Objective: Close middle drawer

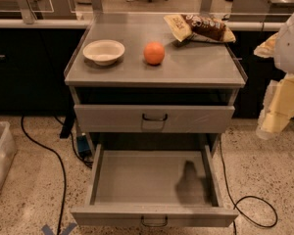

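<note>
Leftward, a white bowl (104, 51) and an orange (154, 53) sit on the tabletop (201, 65); below, the middle drawer (154, 182) stands pulled far out; at far right my gripper (275, 117) hangs apart from it, fully open.

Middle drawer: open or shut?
Open: the middle drawer is pulled far out, tray exposed; the gripper hangs at the right edge.

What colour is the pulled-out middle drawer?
Grey metal middle drawer, shown in camera view; the tool hangs right of the cabinet.
</note>
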